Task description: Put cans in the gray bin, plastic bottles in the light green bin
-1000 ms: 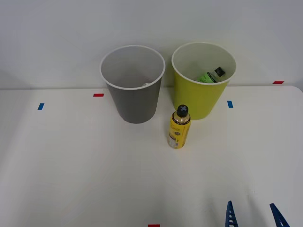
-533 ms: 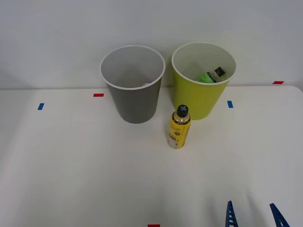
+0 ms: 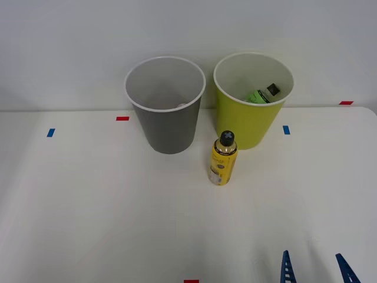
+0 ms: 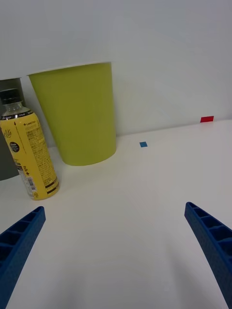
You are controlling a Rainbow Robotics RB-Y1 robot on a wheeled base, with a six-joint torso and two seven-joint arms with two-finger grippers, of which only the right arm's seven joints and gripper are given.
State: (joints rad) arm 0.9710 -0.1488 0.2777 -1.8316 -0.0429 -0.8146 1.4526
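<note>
Right pincer (image 3: pixel 316 268) sits at the near edge of the surface (image 3: pixel 88 206), low and to the right in my front view, with its two blue ribbed fingers (image 4: pixel 19 241) spread wide apart and nothing between them. It touches no object.

Ahead of it, two tall round bins stand side by side at the far edge of the white surface, against a pale wall. On the left is the gray bin (image 3: pixel 168 127), dark gray with a white rim and a pale inside. Just beside it on the right is the light green bin (image 3: pixel 247 121), a lime colour. Inside the light green bin, a small green bottle (image 3: pixel 262 94) with a black cap lies tilted against the far wall.

A yellow bottle (image 3: pixel 223 160) with a black cap stands upright on the surface, in front of the gap between the two bins and closer to the light green one. From the wrist camera, I see this yellow bottle (image 4: pixel 30 154) standing just beside the light green bin (image 4: pixel 79 116), apart from it.

Small red and blue tape marks (image 3: pixel 122 118) dot the surface.
</note>
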